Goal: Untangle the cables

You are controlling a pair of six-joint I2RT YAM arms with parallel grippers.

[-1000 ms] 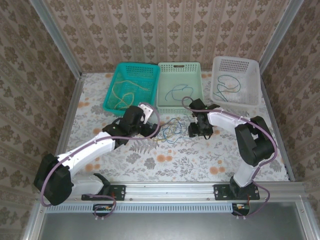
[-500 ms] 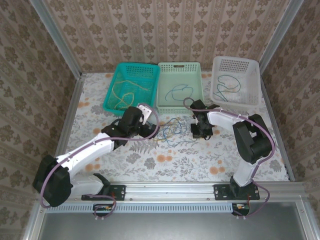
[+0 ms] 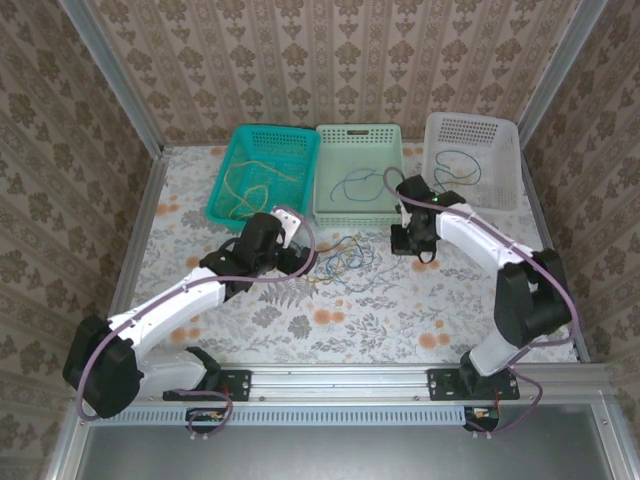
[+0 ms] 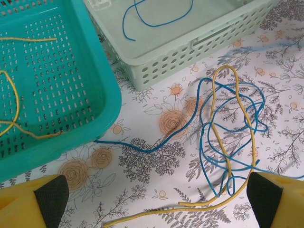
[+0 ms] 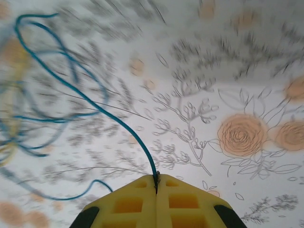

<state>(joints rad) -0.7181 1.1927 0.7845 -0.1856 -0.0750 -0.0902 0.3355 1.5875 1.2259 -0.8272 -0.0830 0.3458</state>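
Floral tabletop (image 3: 400, 310) hosts the cables (image 3: 342, 262) knotted dead centre: right gripper (image 5: 156, 183), at three o'clock of the knot, pinches one blue cable (image 5: 95, 102) tight to draw it free, while left gripper (image 4: 156, 199) at nine o'clock gapes empty, likely ready to pin the rest.

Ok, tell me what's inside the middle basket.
One blue cable lies loose on the floor of the basket. The right arm covers the near right corner, so that bit of floor is hidden.
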